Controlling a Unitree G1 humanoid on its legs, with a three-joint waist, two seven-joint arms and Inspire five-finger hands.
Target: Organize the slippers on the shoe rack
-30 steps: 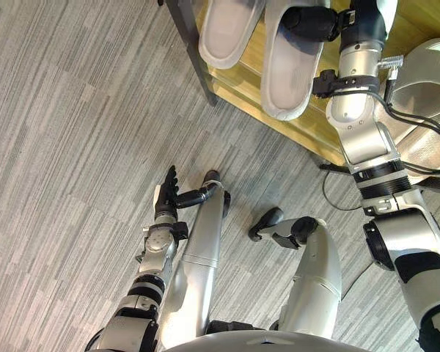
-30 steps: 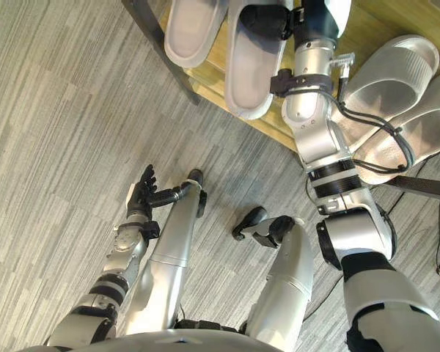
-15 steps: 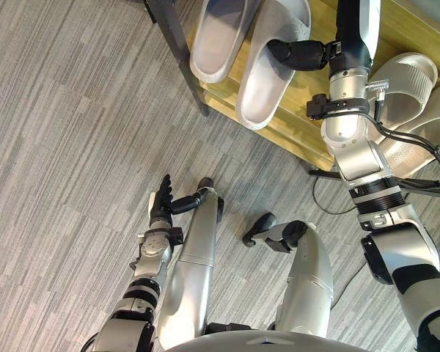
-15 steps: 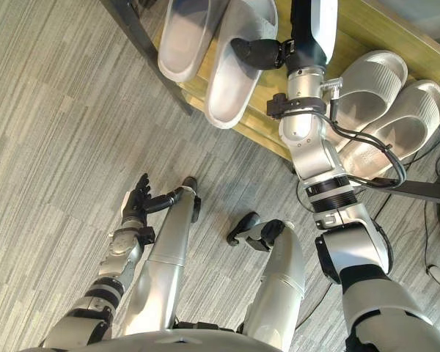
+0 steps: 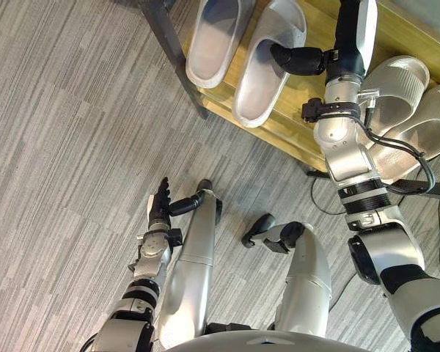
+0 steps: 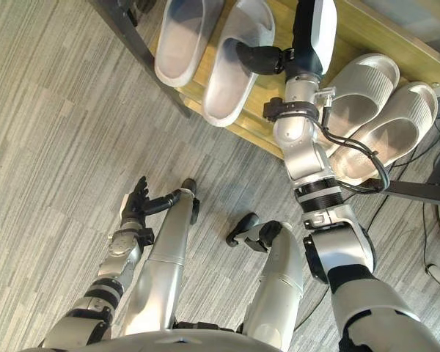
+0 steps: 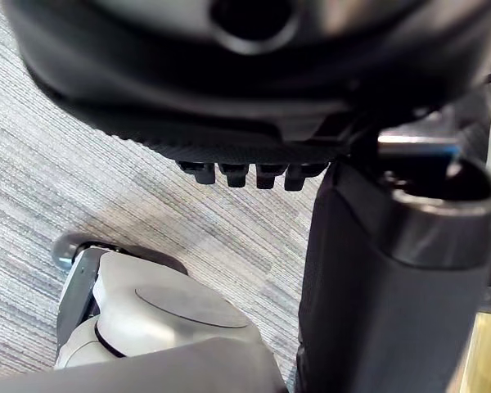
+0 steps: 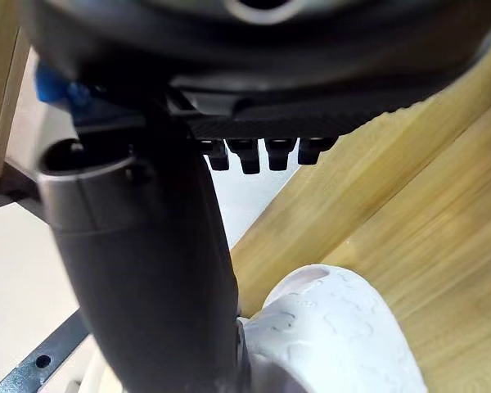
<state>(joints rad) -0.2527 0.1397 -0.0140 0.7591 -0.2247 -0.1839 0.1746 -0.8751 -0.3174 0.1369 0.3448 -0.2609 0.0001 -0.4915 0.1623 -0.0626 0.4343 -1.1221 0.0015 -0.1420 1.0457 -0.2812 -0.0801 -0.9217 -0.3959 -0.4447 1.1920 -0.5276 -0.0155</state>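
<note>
We see the shoe rack's [image 5: 279, 130] wooden front edge running on a slant, with its dark leg [image 5: 177, 55] at the left corner and a broad stretch of grey striped floor [image 5: 73, 147] in front of it. We count four pale slippers.

Two lie side by side at the leg end of the rack: the outer slipper [image 5: 213, 40] just beside the leg, the inner slipper [image 5: 268, 66] next to it. Their long axes run from the front edge back into the rack, toes inward. Both heels reach the front edge, and the inner one juts a little past it.

The other two slippers [image 6: 363, 84] [image 6: 392, 121] sit touching as a pair at the far end of the rack, slanted the same way. We cannot tell which level carries them.

The right robot hand [image 5: 297, 59] is over the wood between the two pairs. Its fingers look uncurled and its thumb [image 8: 147, 270] is against the inner slipper's side. The left robot hand [image 5: 160, 205] hangs low over the floor, well in front of the rack, with its fingers straight and apart.
</note>
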